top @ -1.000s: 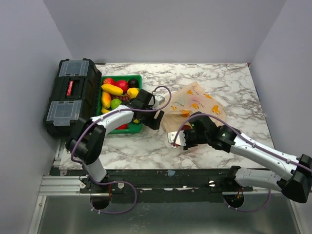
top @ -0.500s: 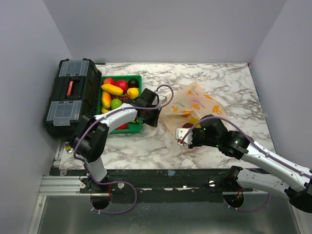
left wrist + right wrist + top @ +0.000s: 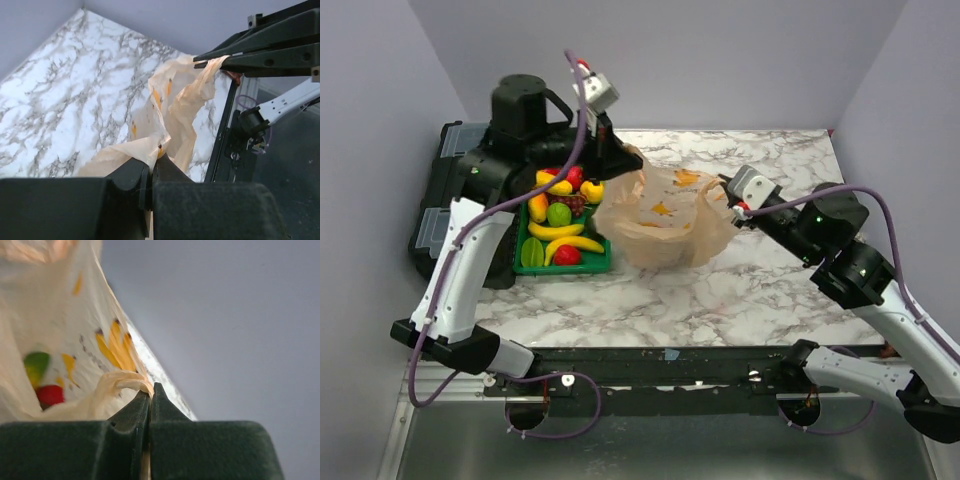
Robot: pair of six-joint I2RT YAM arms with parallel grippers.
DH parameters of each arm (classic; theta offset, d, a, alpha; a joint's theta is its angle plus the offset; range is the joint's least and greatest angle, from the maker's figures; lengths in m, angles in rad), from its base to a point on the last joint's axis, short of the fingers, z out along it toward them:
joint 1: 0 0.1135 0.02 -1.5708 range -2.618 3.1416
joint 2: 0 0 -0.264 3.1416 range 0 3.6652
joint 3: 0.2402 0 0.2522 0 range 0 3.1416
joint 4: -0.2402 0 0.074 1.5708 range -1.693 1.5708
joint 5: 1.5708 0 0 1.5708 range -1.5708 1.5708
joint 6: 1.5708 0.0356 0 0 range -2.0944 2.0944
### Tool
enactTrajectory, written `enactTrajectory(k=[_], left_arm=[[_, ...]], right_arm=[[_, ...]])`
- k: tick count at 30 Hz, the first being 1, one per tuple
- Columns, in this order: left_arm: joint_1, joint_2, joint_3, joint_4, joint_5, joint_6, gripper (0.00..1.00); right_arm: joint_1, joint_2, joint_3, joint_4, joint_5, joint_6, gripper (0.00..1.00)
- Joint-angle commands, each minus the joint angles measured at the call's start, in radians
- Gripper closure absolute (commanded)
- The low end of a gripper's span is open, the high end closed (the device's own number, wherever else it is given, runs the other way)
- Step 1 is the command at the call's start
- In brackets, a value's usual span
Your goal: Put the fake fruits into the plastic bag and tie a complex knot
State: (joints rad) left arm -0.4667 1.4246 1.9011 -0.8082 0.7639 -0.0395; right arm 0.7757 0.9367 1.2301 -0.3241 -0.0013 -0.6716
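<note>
I have the left gripper (image 3: 151,164) closed, its jaws pinching a fold of the bag (image 3: 665,225) at the rim. The right gripper (image 3: 151,391) is also closed, its jaws clamped on a gathered strip of the opposite rim.

In the top view both arms are raised, and the bag hangs between the two grippers with its mouth pulled open and facing up. The left rim is held higher than the right. The bag's lower part sags toward the table (image 3: 790,150); I cannot tell whether it touches the surface. The bag is just right of the tray (image 3: 602,262).

Other fruits (image 3: 563,233) lie in the tray: yellow bananas, red pieces, green pieces and a dark cluster, packed together. The toolbox (image 3: 445,200) sits against the tray's left side, partly hidden by the left arm.

Through the bag's open mouth, the right wrist view shows a green fruit above a red one. These are inside the bag. In the left wrist view, the bag stretches from my jaws across to the right gripper's fingers.
</note>
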Motion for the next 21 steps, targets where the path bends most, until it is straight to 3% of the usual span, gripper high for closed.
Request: enactTrajectory(k=[1,9,14,15,19,21], left_arm=[[0.117,0.073,0.133,-0.168,0.174,-0.099,1.00],[0.225,-0.026,-0.237,-0.142,0.093,-0.025,1.00],[0.234,-0.075,-0.344,-0.086,0.071,-0.020,1.00],[0.235,-0.086,-0.345,-0.082,0.059,-0.003,0.95],[0.269,-0.160,-0.327,-0.040,0.056,0.141,0.36],[0.281,-0.192,-0.287,-0.050,0.081,0.241,0.22]], right_arm=[[-0.014,-0.002,-0.005,0.060,0.072,-0.032,0.99],[-0.020,-0.044,-0.119,0.088,0.035,0.035,0.99],[-0.023,-0.033,-0.125,0.107,-0.056,0.112,0.99],[-0.022,-0.028,-0.124,0.113,-0.073,0.139,0.99],[-0.021,-0.003,-0.095,0.144,-0.126,0.212,0.99],[-0.022,0.008,-0.075,0.160,-0.154,0.232,0.99]])
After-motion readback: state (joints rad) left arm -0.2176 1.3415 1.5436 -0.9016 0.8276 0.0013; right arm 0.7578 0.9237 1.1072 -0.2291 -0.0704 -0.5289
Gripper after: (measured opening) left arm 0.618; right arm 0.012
